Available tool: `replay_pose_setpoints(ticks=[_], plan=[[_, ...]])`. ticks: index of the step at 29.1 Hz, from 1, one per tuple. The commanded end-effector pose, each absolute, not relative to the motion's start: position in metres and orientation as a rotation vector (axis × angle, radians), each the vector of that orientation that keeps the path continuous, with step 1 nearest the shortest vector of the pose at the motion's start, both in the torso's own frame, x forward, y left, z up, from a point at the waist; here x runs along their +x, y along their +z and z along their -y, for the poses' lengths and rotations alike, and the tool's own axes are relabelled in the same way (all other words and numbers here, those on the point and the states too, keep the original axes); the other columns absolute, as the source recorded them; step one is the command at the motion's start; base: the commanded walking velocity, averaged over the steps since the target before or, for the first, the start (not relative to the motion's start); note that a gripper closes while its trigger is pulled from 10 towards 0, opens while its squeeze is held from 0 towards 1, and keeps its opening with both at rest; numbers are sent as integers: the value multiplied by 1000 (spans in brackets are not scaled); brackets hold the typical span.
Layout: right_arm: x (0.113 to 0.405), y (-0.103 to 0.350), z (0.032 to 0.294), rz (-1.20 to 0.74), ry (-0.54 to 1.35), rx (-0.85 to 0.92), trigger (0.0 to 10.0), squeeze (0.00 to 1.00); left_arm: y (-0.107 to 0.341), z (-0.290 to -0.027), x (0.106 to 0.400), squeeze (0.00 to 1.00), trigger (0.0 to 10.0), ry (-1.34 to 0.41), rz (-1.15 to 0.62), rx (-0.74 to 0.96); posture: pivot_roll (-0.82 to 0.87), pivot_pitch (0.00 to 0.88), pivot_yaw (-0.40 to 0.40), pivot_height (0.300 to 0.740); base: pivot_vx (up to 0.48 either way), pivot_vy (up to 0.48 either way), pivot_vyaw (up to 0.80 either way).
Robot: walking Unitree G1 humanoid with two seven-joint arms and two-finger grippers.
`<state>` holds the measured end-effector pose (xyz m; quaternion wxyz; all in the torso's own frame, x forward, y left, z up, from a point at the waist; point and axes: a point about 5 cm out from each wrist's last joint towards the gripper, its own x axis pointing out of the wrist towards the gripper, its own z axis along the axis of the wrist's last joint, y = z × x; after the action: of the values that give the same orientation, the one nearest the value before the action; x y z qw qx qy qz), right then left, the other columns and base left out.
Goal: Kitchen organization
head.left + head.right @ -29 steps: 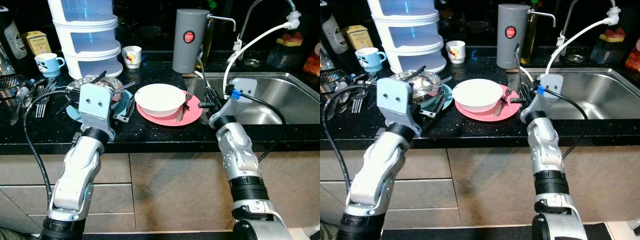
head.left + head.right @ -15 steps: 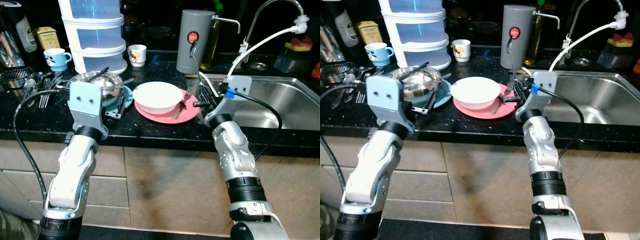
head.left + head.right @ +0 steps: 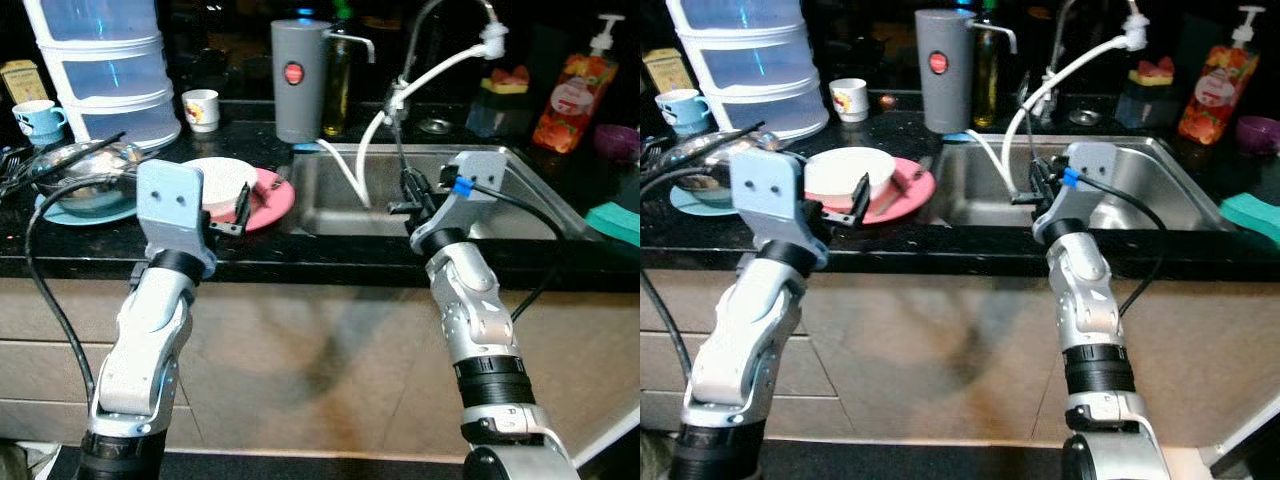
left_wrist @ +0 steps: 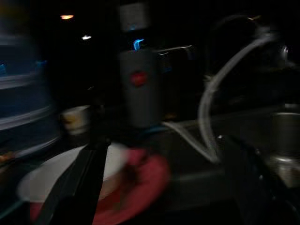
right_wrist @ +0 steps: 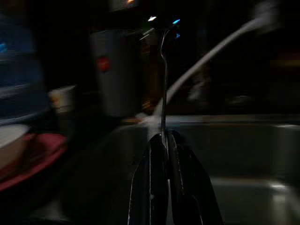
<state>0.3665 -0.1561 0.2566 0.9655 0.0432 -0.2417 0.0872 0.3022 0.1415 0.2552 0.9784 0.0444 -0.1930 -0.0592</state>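
Since half a second ago the whole scene has slid leftward across the head views, so the camera has turned toward the sink (image 3: 500, 205); the dishes themselves sit as they did on the counter (image 3: 330, 255). What has not changed is the hold on the fork (image 5: 163, 79): earlier it was already in the right gripper, and now the right gripper (image 5: 165, 140) still pinches its handle between closed fingers and holds it upright over the near edge of the basin. The left gripper (image 3: 860, 200) hangs spread wide just in front of the bowl, touching nothing.

Both wrist views are dark and smeared. The fork's tines fade into the gloom at their tip, and in the head views the fork is a thin line against the white hose (image 3: 420, 85), hard to separate from it. The stacked clear containers (image 3: 105, 70) are cut off by the frame's top.

The white bowl rests on the pink plate. To the robot's left a steel bowl (image 3: 80, 170) with a dark utensil across it sits on a teal plate (image 3: 70, 212); what else it holds cannot be made out. Behind stand a grey canister (image 3: 297, 80), a small mug (image 3: 202, 108), a blue cup (image 3: 32, 120) and, past the sink, an orange soap bottle (image 3: 573, 90).
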Motion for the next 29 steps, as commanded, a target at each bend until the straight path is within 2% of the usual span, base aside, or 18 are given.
replay_pose_setpoints(ticks=[1,8,19,29], plan=[[366,260,155,500,179,95,10000,0,254,-145,303,0,10000,-111,382,92,93,15,10,740,0,-255,0],[366,261,154,501,185,95,10000,0,251,-145,303,0,10000,-123,363,20,93,19,8,740,0,0,0],[366,262,154,501,192,93,10000,0,251,-147,302,0,10000,-117,361,-3,94,29,4,740,0,449,0],[367,261,154,494,197,98,10000,0,252,-149,301,0,10000,-110,369,19,97,31,4,740,0,0,0]])
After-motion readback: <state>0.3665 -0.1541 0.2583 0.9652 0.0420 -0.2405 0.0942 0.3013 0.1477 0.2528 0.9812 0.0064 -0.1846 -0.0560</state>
